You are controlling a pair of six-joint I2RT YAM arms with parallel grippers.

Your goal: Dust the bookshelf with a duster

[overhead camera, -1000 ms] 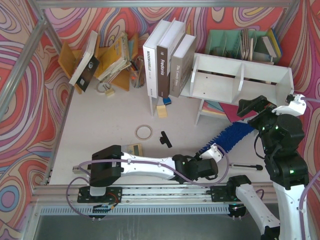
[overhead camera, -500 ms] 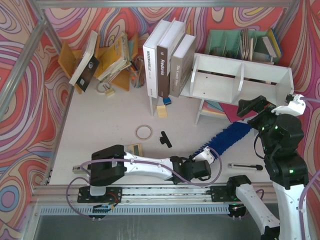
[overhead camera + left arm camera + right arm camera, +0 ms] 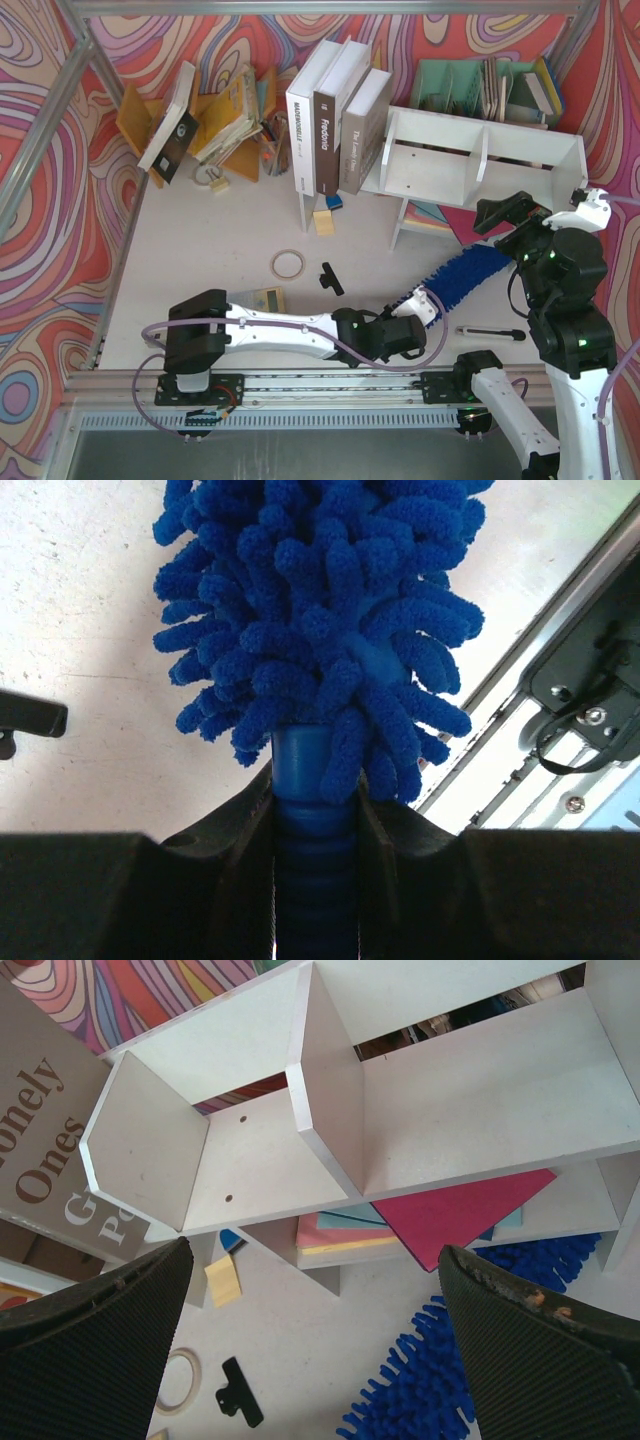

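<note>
Two arms are posed quite differently. The left arm lies low along the near edge of the table (image 3: 230, 230), stretched rightward from its base, wrist bent toward the far right. The left gripper (image 3: 424, 306) is clamped shut on the slim handle of the duster (image 3: 470, 272). From there the blue head runs diagonally to the far right, its tip ending near the front legs of the bookshelf (image 3: 480, 160), below the right gripper (image 3: 512, 222).

The right arm stands tall at the right side, elbow high, with its gripper aimed at the shelf from the near side. Its jaws are spread wide and hold nothing.

Only the left wrist view shows the grip closely: the left gripper (image 3: 315, 780) pinches the ribbed handle just below where the fluffy head of the duster (image 3: 320, 600) begins.

The right wrist view looks between the right gripper (image 3: 315, 1250) fingers into both bookshelf (image 3: 450, 1130) compartments (bare boards) and shows pink sheets (image 3: 450, 1210) under the shelf. Blue duster (image 3: 420, 1400) fluff lies beside a shelf leg; contact cannot be judged. A black clip (image 3: 237, 1405) sits nearer, to the left.
</note>
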